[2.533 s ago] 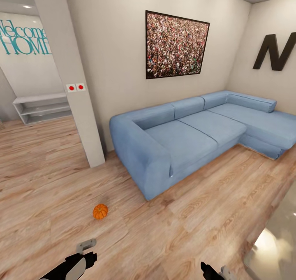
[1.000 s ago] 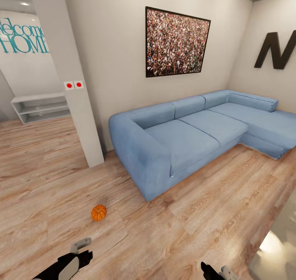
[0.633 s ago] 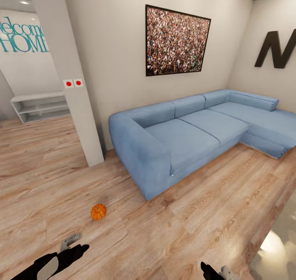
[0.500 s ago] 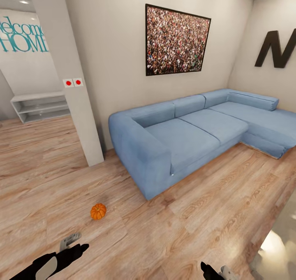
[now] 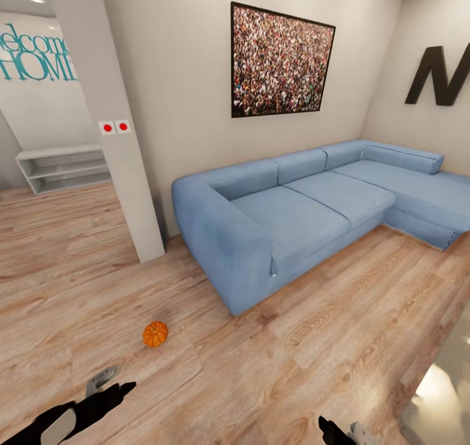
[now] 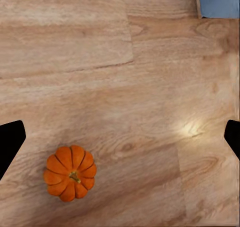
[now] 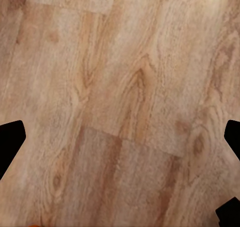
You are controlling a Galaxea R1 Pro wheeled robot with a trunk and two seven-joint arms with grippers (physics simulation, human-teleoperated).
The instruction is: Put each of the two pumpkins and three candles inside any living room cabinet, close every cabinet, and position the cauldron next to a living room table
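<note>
Wood floor (image 5: pixel 274 366) bears 1 pumpkin (image 5: pixel 155 334); left gripper (image 6: pixel 120 137) spread, empty (right cropped, unclear)

The table (image 5: pixel 440 393) shows as a glossy grey corner cut by the head view's near right edge. The sofa (image 5: pixel 294 216) runs off the right edge, as does the dark wall letter (image 5: pixel 438 76). The right gripper (image 5: pixel 339 432) is cropped at the near edge, its jaws untellable there.

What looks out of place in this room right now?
A small orange pumpkin lies alone on the wooden floor, out in the open near the blue sofa. Nothing looks spilled or damaged.
</note>
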